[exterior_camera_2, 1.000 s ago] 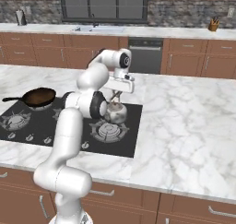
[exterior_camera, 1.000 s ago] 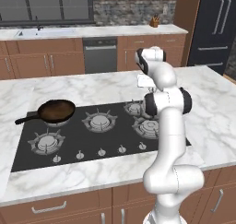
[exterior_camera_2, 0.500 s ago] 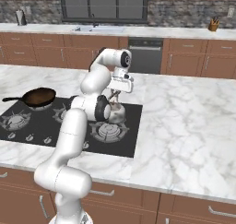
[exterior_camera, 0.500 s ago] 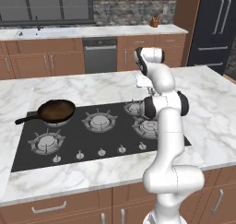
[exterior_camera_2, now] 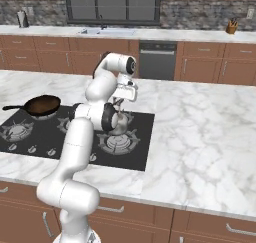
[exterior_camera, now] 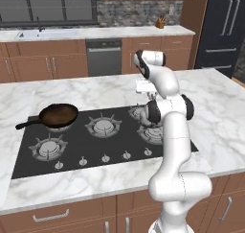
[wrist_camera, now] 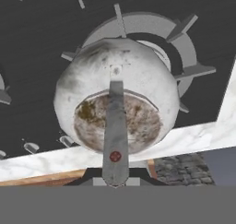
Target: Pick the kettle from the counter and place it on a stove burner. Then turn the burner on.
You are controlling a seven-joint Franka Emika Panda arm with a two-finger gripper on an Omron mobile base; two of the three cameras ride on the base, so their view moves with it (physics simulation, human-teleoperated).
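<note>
The mottled white kettle (wrist_camera: 120, 80) sits over the front right stove burner (wrist_camera: 184, 48) of the black cooktop (exterior_camera: 76, 145). From above I see its round body, brownish lid and arched handle running toward me. My gripper (wrist_camera: 115, 174) hangs straight over it, with the handle's top between the dark fingertips; it looks shut on the handle. In the right base view the kettle (exterior_camera_2: 122, 123) shows beside my elbow, under the gripper (exterior_camera_2: 119, 103). Whether the kettle's base touches the grate is hidden. The white marble counter (exterior_camera_2: 200, 127) surrounds the cooktop.
A dark frying pan (exterior_camera: 58, 115) rests on the back left burner, its handle pointing left. A row of small silver knobs (exterior_camera: 105, 157) lines the cooktop's front edge. The other burners are bare. A paler counter with a sink (exterior_camera: 48, 34) runs along the back wall.
The hand has shifted slightly left over the front right burner and the upper arm has straightened a little. The kettle stays under the gripper.
</note>
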